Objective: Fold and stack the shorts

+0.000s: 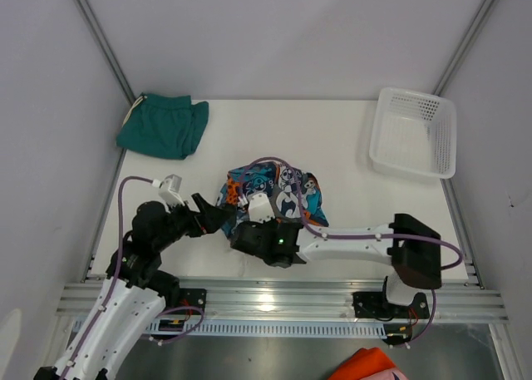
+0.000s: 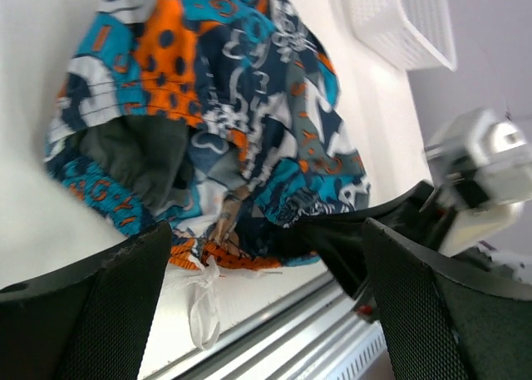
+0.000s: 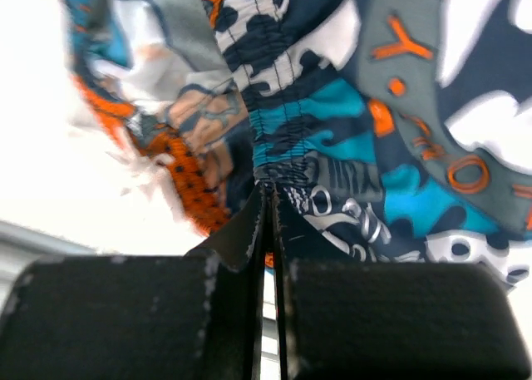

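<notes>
The printed shorts [image 1: 283,189] lie bunched at the table's near middle. They fill the left wrist view [image 2: 208,106] and the right wrist view [image 3: 349,147]. My right gripper [image 1: 248,215] is shut on their elastic waistband edge [image 3: 278,160], with the fabric pinched between its tips [image 3: 270,199]. My left gripper [image 1: 218,217] is open just left of the shorts. Its fingers [image 2: 83,313] stand wide apart over the near hem and the white drawstring [image 2: 202,309], holding nothing. The teal shorts [image 1: 163,124] lie folded at the far left corner, away from both grippers.
A white mesh basket [image 1: 414,132] stands at the far right and shows in the left wrist view [image 2: 399,18]. The metal rail [image 1: 283,297] runs along the table's near edge. An orange cloth [image 1: 370,365] lies below the rail. Grey walls close both sides.
</notes>
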Controlling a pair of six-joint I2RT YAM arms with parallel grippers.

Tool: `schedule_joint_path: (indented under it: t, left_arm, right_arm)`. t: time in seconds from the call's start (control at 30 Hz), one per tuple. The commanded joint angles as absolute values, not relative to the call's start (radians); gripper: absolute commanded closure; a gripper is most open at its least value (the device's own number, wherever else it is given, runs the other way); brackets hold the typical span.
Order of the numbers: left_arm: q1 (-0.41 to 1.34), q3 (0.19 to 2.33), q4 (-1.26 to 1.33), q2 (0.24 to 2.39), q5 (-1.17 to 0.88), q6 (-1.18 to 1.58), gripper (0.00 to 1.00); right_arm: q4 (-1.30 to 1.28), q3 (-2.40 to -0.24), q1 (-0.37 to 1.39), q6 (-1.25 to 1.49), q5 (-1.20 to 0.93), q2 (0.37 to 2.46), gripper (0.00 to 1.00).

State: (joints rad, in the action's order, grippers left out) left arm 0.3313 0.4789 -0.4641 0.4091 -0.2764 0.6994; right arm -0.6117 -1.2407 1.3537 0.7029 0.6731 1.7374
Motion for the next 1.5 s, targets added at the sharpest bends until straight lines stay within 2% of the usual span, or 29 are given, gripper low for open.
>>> schedule_joint_path:
  t: [0.0,0.17,0.33,0.53,0.73,1.2,1.33,1.43,1.47]
  left_arm:
    - [0.397,0.468,-0.373,0.413,-0.336,0.724,0.04]
    - [0.619,0.472,-0.273,0.472,-0.221,0.762,0.06]
    - [0.852,0.566,-0.241,0.672,0.009,0.790,0.06]
    - [0.865,0.601,-0.212,0.801,0.040,0.821,0.06]
    - [0.864,0.598,-0.152,0.807,0.034,0.873,0.07]
    - [0.865,0.618,-0.104,0.888,-0.066,0.974,0.10]
    - [0.867,0.595,-0.058,0.888,-0.084,0.982,0.20]
    - [0.868,0.597,-0.034,0.868,-0.084,0.982,0.35]
    - [0.868,0.598,-0.029,0.858,-0.080,0.980,0.45]
  right_arm:
    - [-0.499,-1.183,1.379,0.724,0.775,1.571,1.00]
    - [-0.405,-1.121,1.404,0.675,0.838,1.467,1.00]
    - [-0.286,-1.060,1.428,0.592,0.854,1.382,1.00]
    - [-0.230,-1.019,1.486,0.528,0.916,1.325,1.00]
    - [-0.127,-0.959,1.526,0.465,0.922,1.289,1.00]
    - [-0.068,-0.963,1.546,0.425,0.928,1.344,1.00]
    - [-0.064,-0.973,1.546,0.416,0.922,1.358,1.00]
    - [-0.069,-0.982,1.546,0.413,0.917,1.371,1.00]
    - [-0.068,-0.979,1.546,0.411,0.913,1.374,1.00]
